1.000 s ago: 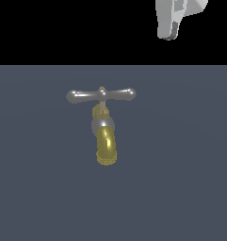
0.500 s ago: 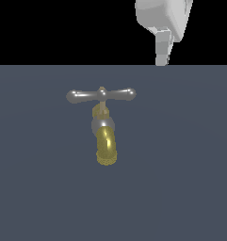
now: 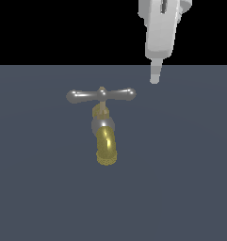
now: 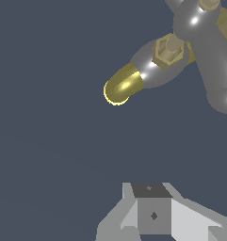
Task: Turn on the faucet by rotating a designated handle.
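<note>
The faucet's curved brass spout hangs below a silver collar in the middle of the exterior view. The handle, a silver crossbar with bulbous ends and a small brass knob, lies level above it. My gripper hangs above and to the exterior view's right of the handle's right end, apart from it, fingers together and empty. In the wrist view the spout, the collar and one handle arm show, with my fingers away from them.
The faucet stands on a flat dark grey-blue surface. The background above it is black.
My gripper has come down from the top edge and shifted slightly toward the exterior view's left, closer to the handle's right end. The handle and spout have not moved.
</note>
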